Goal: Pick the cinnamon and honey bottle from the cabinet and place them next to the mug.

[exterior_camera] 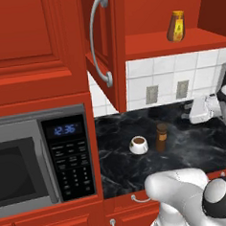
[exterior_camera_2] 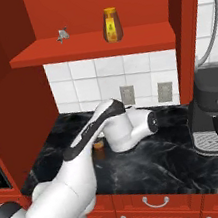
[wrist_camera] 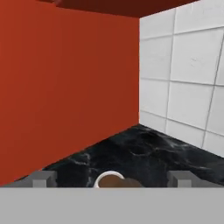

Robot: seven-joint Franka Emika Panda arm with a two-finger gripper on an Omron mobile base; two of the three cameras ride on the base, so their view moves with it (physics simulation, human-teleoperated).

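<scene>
The honey bottle (exterior_camera: pixel 176 26) (exterior_camera_2: pixel 111 25) stands upright on the shelf of the open red cabinet (exterior_camera: pixel 167 47) (exterior_camera_2: pixel 95 46). Down on the black counter, the cinnamon (exterior_camera: pixel 161 136) stands upright just right of the white mug (exterior_camera: pixel 138 144), a small gap between them. My gripper (exterior_camera: pixel 187 111) hovers above the counter to the right of the cinnamon, level and pointing left, clear of both. In the hand view my gripper (wrist_camera: pixel 112 179) is open and empty, with the mug (wrist_camera: pixel 109 178) low between the fingertips (wrist_camera: pixel 43 178) and farther off.
The cabinet door (exterior_camera: pixel 111 48) hangs open toward me with its curved silver handle (exterior_camera: pixel 97 37). A microwave (exterior_camera: pixel 41 156) sits at the left. A coffee machine (exterior_camera_2: pixel 216 112) stands on the counter at the right. A small grey object (exterior_camera_2: pixel 61 34) lies on the shelf.
</scene>
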